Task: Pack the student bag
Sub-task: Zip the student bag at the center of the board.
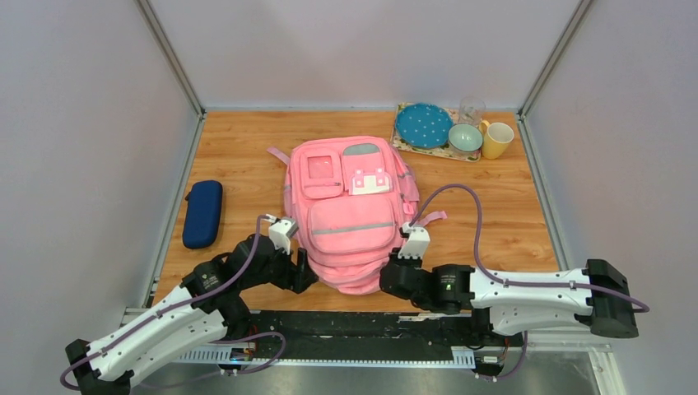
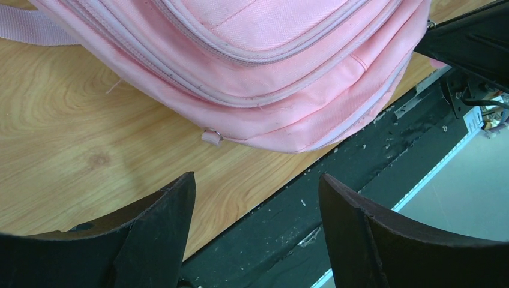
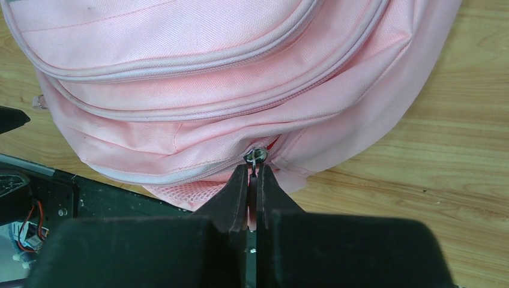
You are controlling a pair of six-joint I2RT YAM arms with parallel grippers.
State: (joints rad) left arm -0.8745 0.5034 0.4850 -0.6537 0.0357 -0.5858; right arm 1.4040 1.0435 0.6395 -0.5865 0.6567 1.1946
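At the near end of the large pink fabric backpack (image 1: 350, 206), two white arms reach in from either side. The left arm (image 1: 165, 325) holds the left jaws wide apart and empty just off the backpack's near left corner, over the edge of the wooden desk (image 1: 247, 148). A small pink zip tab (image 2: 211, 137) on that corner lies just beyond them, untouched. The right arm (image 1: 527, 292) comes to the backpack's near right side, where the right jaws are pressed together on a small metal zip pull (image 3: 254, 156).

The backpack lies flat in the middle of the desk, front pockets up, its near end close to the desk's near edge.

Well to the backpack's left lies a navy blue oval zip case (image 1: 202, 213).

Beyond the backpack's far right corner a patterned mat (image 1: 402, 141) carries a teal dotted plate (image 1: 423, 125), a pale green bowl (image 1: 465, 137) and a clear glass (image 1: 472, 109), with a yellow mug (image 1: 496, 140) beside them.
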